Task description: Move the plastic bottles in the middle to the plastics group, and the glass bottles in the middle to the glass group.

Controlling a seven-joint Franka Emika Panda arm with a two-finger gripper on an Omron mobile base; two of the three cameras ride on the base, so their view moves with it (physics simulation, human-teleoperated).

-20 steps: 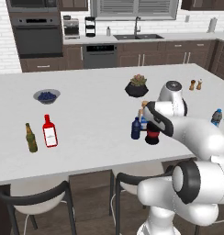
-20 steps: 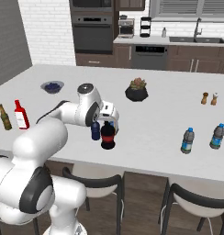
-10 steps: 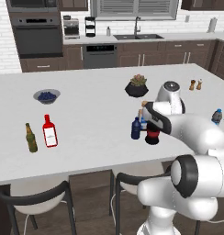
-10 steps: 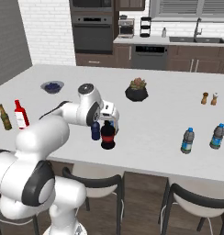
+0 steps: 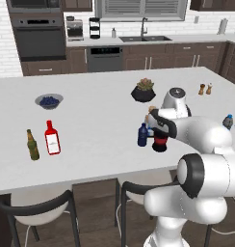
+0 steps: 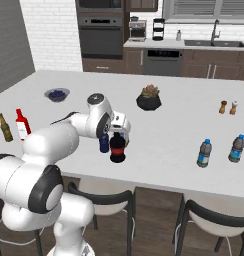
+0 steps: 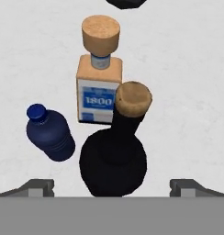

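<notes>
Hand view puts the black bottle (image 7: 113, 163) between my two fingertips (image 7: 38, 187), cork up, untouched; my gripper (image 7: 112, 188) is spread wide and holds nothing. Just beside it stand the navy bottle (image 7: 51, 133) and, behind, the pale bottle (image 7: 98, 89) with a blue label. All three sit mid-island (image 5: 90, 140). Far to one side stand the olive and red bottles (image 5: 52, 139), far to the other the blue-capped pair (image 6: 220, 151)
</notes>
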